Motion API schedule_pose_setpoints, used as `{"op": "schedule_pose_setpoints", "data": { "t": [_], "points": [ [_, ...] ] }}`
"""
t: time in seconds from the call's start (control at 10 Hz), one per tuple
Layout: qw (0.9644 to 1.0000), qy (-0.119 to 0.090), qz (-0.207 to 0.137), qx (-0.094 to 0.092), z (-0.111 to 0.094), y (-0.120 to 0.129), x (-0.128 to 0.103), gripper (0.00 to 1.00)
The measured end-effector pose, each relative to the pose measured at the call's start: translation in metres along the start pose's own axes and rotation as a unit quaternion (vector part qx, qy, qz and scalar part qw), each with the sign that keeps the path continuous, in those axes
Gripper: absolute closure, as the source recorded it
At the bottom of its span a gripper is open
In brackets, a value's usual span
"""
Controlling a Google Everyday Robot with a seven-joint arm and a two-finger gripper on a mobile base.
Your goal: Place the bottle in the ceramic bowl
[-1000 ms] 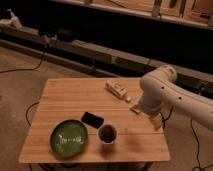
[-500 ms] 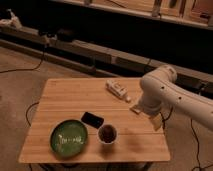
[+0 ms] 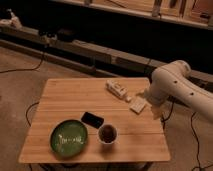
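Note:
The white bottle (image 3: pixel 116 89) lies on its side at the back right of the wooden table (image 3: pixel 65 100), cap end towards the right. Near the front left sits the wide green ceramic bowl (image 3: pixel 69 137), with nothing in it but pale marks. My white arm (image 3: pixel 172 82) reaches in from the right. Its gripper (image 3: pixel 156 112) hangs over the table's right edge, open, to the right of the bottle and just past a tan block. It holds nothing.
A pale tan square block (image 3: pixel 137 105) lies right of the bottle, beside the gripper. A flat black object (image 3: pixel 92 119) and a white-rimmed cup (image 3: pixel 107 134) with a dark inside sit between bowl and bottle. Cables run on the floor around the table.

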Motion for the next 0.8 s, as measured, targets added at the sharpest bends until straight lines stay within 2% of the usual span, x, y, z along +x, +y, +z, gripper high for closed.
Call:
{"op": "schedule_pose_setpoints", "data": {
  "t": [0.1,0.2,0.3,0.4,0.8],
  "points": [
    [0.9981,-0.020,0.022,0.054,-0.006,-0.012,0.016,0.20],
    [0.9913,-0.046,0.045,0.114,-0.015,-0.021,0.034,0.20],
    [0.9867,-0.055,0.056,0.142,-0.022,-0.024,0.045,0.20],
    [0.9835,-0.060,0.062,0.159,-0.025,-0.026,0.050,0.20],
    [0.9832,-0.061,0.062,0.160,-0.025,-0.026,0.050,0.20]
  ]
}}
